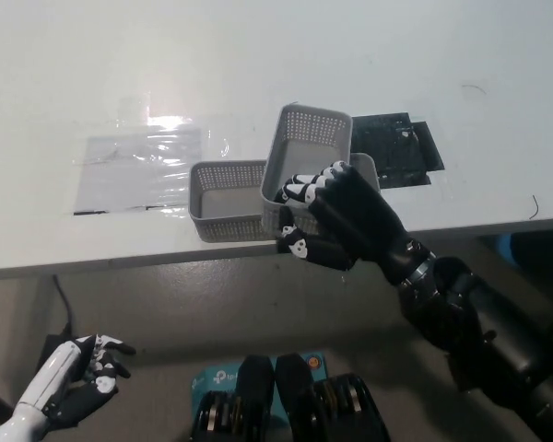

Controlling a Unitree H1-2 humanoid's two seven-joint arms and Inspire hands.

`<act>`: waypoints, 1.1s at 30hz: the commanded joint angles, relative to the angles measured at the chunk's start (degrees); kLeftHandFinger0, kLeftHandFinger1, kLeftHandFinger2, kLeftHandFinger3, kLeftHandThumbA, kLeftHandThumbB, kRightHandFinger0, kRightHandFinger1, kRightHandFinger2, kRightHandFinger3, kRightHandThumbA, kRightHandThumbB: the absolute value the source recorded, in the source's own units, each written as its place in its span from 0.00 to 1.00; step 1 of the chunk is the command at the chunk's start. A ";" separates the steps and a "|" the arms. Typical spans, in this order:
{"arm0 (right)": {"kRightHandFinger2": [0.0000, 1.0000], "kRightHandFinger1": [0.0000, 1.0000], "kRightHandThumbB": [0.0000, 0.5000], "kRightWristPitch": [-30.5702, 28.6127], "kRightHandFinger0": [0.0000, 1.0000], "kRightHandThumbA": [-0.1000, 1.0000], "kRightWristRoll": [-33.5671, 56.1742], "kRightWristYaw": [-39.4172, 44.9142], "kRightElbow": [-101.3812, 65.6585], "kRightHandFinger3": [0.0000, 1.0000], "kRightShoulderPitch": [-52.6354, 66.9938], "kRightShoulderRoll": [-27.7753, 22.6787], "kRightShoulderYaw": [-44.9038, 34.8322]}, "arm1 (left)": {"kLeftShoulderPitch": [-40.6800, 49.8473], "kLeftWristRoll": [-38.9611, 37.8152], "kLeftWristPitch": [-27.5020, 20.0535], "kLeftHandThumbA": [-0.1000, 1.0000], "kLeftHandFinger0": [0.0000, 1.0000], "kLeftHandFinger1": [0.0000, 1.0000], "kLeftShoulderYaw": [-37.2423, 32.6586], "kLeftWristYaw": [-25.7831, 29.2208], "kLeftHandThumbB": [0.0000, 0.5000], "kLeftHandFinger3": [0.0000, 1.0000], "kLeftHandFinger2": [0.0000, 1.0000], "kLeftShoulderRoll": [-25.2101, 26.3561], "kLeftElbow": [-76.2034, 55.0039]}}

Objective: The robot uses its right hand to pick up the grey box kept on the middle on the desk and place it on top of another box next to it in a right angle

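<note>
Head view shows the black right hand (327, 216) clamped on the near wall of a grey mesh box (306, 166), held tilted across the right end of a second box (223, 198); it looks light and stiff, best gripped by its rim; the white left hand (74, 391) rests far below, fingers loosely apart.

The scene is lit brightly and evenly from above, and the white desk (369, 55) is rendered pale with a faint greenish cast. A small patch of glare is seen on the clear plastic sheet (138, 170) at the left, near its far edge. The space under the desk, along the near side, is left in dim shadow. Focus is soft throughout, and fine mesh detail on the grey box (304, 170) is slightly smeared. The black right hand (336, 216) is shown dark, with little surface detail.
</note>
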 commanded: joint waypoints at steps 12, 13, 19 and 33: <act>0.57 0.11 0.29 -1.09 0.00 0.00 -1.78 -9.11 4.86 0.49 -3.82 -4.07 5.95 | -0.57 0.30 -0.64 0.15 0.36 0.35 -0.50 -1.10 0.61 0.51 0.41 1.87 -1.20; 0.57 0.12 0.28 -1.09 0.00 0.00 -0.96 -8.07 5.47 0.49 -4.20 -3.95 5.63 | -0.56 0.69 0.46 0.17 0.37 0.36 -0.75 -1.31 0.60 0.52 0.43 2.05 -1.49; 0.70 0.32 0.26 -1.09 0.00 0.00 0.96 -4.05 4.48 0.60 -3.36 -4.08 6.02 | -0.08 0.73 0.08 0.17 0.38 0.37 -0.79 -1.53 0.60 0.52 0.43 1.97 -1.78; 0.98 1.00 0.00 -1.08 0.85 0.32 4.22 10.12 -1.68 1.00 -2.58 -4.05 3.68 | -0.15 1.24 2.05 0.18 0.40 0.41 -0.90 -1.81 0.60 0.54 0.46 2.41 -2.71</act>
